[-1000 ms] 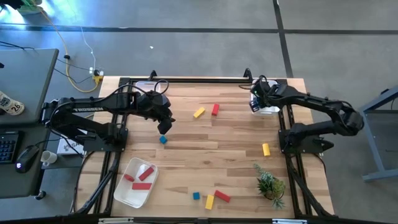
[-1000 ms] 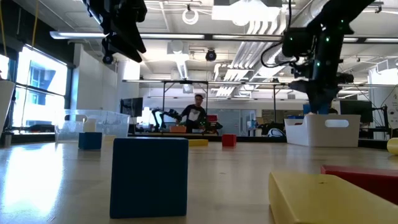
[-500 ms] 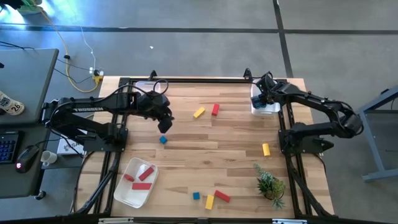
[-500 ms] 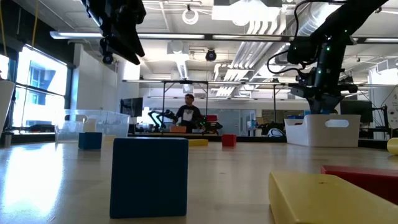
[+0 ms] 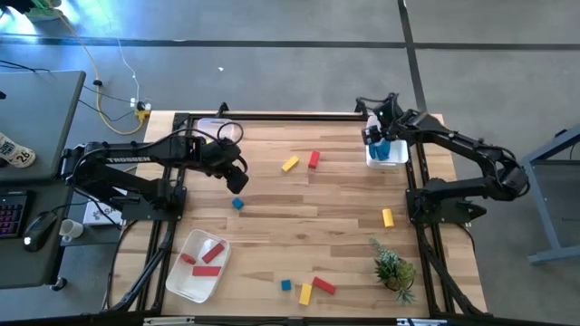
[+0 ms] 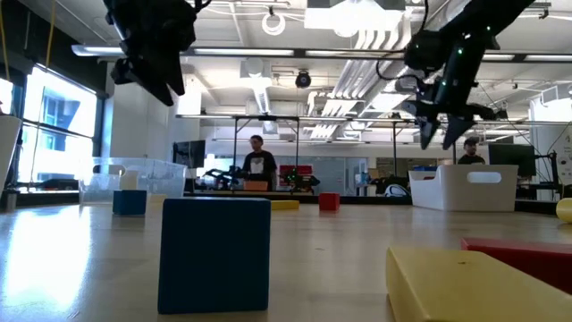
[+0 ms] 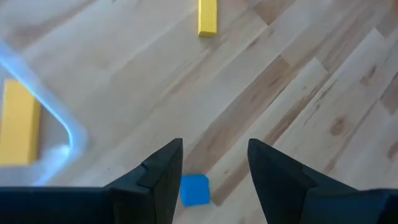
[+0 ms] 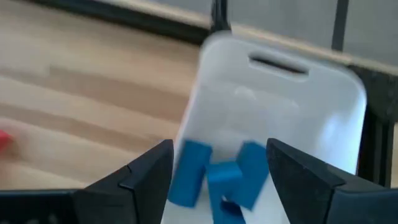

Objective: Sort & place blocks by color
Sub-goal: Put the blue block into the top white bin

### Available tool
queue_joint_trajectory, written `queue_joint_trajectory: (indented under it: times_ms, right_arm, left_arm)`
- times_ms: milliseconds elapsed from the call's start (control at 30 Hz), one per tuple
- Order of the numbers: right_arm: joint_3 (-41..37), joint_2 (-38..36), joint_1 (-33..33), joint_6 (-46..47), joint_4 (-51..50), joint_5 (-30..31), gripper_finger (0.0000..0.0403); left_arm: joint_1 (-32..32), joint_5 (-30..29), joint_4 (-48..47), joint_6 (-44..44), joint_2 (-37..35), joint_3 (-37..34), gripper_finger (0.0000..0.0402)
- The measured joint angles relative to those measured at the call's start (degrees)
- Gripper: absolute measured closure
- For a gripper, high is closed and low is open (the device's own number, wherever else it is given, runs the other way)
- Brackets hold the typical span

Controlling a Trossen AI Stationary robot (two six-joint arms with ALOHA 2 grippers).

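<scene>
My left gripper [image 5: 237, 184] hangs open over the table's left half. A blue cube [image 7: 195, 190] rests on the wood just below it, seen between its fingers [image 7: 163, 163] and untouched. My right gripper [image 5: 372, 136] hangs open at the far right, above a white bin [image 5: 396, 156]. Several blue blocks [image 8: 214, 176] lie in that bin. Loose on the table are a yellow block [image 5: 290, 164], a red block [image 5: 314, 159] and another yellow block [image 5: 388, 216]. A blue [image 5: 286, 285], a yellow [image 5: 305, 293] and a red block [image 5: 323, 286] lie near the front edge.
A white tray [image 5: 186, 282] at the near left holds red blocks [image 5: 207, 255]. A clear bin [image 7: 65, 127] with a yellow block [image 7: 18, 121] stands at the far left. A small green plant [image 5: 394, 267] stands at the near right. Bare wood lies in the table's middle.
My right gripper has opened and risen off the white bin, drifting toward the far edge; the blue blocks in the bin now show uncovered. My left gripper has rolled a little about its own axis while staying above the blue cube.
</scene>
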Motion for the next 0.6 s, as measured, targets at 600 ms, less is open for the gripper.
queue_joint_trajectory:
  times_ms: [600]
  right_arm:
    - [9.5,0.0,0.0,-2.5,0.1,-1.1,0.0158]
  left_arm:
    - [-6.4,-1.2,-5.4,-13.2,8.5,0.0,0.0233]
